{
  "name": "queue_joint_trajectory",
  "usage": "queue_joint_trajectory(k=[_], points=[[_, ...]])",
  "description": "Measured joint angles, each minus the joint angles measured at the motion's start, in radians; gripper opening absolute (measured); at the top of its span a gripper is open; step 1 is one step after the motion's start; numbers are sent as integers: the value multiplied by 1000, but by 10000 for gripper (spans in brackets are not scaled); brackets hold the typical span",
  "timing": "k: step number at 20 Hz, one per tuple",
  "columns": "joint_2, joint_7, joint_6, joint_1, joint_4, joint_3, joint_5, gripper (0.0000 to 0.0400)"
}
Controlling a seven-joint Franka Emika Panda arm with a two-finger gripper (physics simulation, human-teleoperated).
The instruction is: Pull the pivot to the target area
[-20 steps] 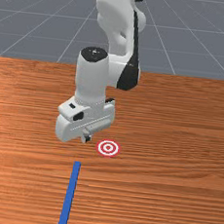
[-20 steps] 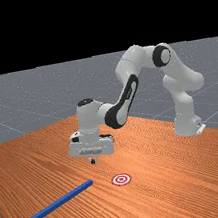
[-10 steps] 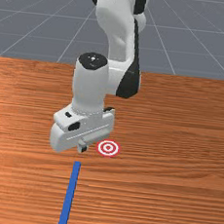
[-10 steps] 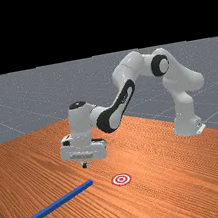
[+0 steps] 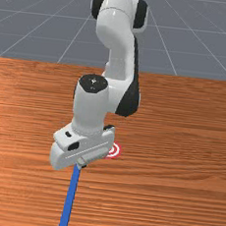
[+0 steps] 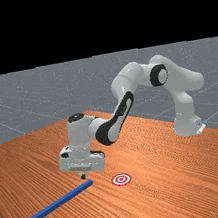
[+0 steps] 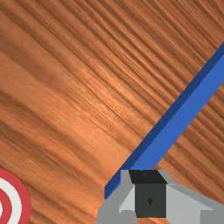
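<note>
Could easily skid off the blue bar (image 6: 50, 208), flat on the table (image 6: 194, 177) with one end near but short of the bullseye target (image 6: 121, 180), if pressing too lightly or too near that tip with the gripper (image 6: 83, 176), closed right up, empty and just above, tbh.

There is one blue bar (image 6: 50, 209) and one red-and-white target (image 6: 121, 180). I count one desk (image 6: 180, 184) and one robot arm (image 6: 127, 79).

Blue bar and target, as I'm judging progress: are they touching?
Apart: in the far view, wood shows between the blue bar and the target.
</note>
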Motion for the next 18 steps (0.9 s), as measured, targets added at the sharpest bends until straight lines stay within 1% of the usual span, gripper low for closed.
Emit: queue_joint_trajectory(k=[1,2,3,5,6,8,9,10,11,13,14,15,16,17,18], points=[[15,2,9,0,6,0,1,0],[3,-31,76,-5,-41,8,-4,0],[11,-31,70,-5,-34,8,-4,0],[6,-32,102,-6,-55,9,-3,0],[13,-35,78,-8,-39,9,-4,0],[13,-38,82,-11,-41,9,-3,0],[26,-27,48,-3,-13,-3,-14,0],[28,-31,49,-6,-11,1,-11,0],[49,-38,9,-12,28,7,-6,0],[63,-37,15,-12,37,7,-5,0],[63,-37,40,-12,23,7,-5,0],[65,-26,58,-5,14,-2,-13,0],[66,7,58,20,9,-36,-42,0],[63,16,56,27,6,-45,-50,0],[62,19,56,30,6,-47,-51,157]])
